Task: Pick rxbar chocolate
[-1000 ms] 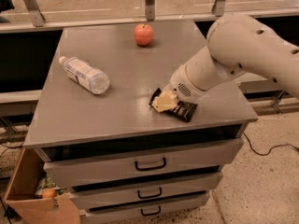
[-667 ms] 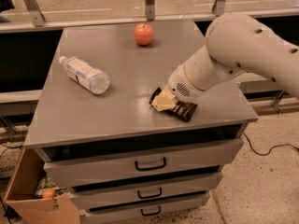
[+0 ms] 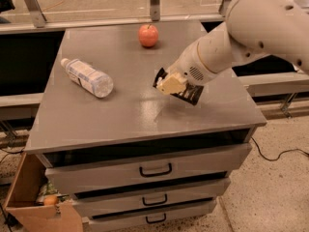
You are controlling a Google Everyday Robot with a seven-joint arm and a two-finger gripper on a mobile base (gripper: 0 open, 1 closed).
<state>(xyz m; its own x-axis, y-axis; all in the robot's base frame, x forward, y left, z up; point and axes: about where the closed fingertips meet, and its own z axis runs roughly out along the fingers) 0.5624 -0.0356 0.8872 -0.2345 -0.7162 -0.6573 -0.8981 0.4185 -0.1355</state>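
Observation:
The rxbar chocolate (image 3: 189,94) is a flat black-wrapped bar, held tilted a little above the right middle of the grey cabinet top (image 3: 120,115). My gripper (image 3: 171,83), with cream fingers (image 3: 169,85) at the end of the white arm (image 3: 251,28), is shut on the bar's left half. The fingers cover part of the wrapper. A faint shadow lies on the top just below the bar.
A clear plastic bottle (image 3: 87,77) lies on its side at the left of the top. A red apple (image 3: 148,35) stands at the back middle. Drawers with handles (image 3: 155,170) are below. An open cardboard box (image 3: 29,202) sits on the floor at lower left.
The gripper has risen with the bar in it; the bar lay on the cabinet top before and now hangs a little above it. Bottle and apple have not moved.

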